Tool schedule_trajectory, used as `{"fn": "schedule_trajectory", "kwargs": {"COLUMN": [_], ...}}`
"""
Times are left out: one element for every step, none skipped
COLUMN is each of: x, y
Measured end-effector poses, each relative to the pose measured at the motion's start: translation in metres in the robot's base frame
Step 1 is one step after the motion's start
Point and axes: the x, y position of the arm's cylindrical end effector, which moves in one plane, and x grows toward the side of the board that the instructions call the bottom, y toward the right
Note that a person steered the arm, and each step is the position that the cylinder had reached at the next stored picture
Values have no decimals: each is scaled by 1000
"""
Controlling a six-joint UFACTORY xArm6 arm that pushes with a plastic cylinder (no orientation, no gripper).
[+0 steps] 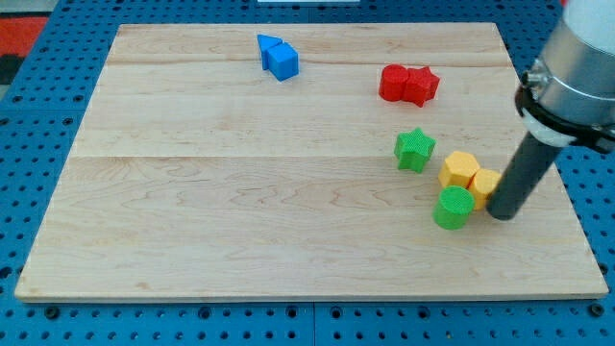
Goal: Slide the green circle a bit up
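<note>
The green circle (454, 208) sits on the wooden board (240, 192) at the lower right. My tip (502, 213) stands just to the circle's right, a small gap away, touching or nearly touching a yellow block (487, 183). A second yellow block (459, 169) lies directly above the green circle, touching it. A green star (415, 150) lies up and left of the yellow blocks.
Two red blocks (408, 84) lie together at the upper right. Two blue blocks (279, 57) lie together at the top centre. The board's right edge is close to my tip. Blue pegboard surrounds the board.
</note>
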Motion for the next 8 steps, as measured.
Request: {"fn": "schedule_trajectory", "kwargs": {"x": [-17, -33, -35, 3, 44, 56, 36, 18], "y": [-21, -39, -31, -10, -25, -84, -84, -84]}}
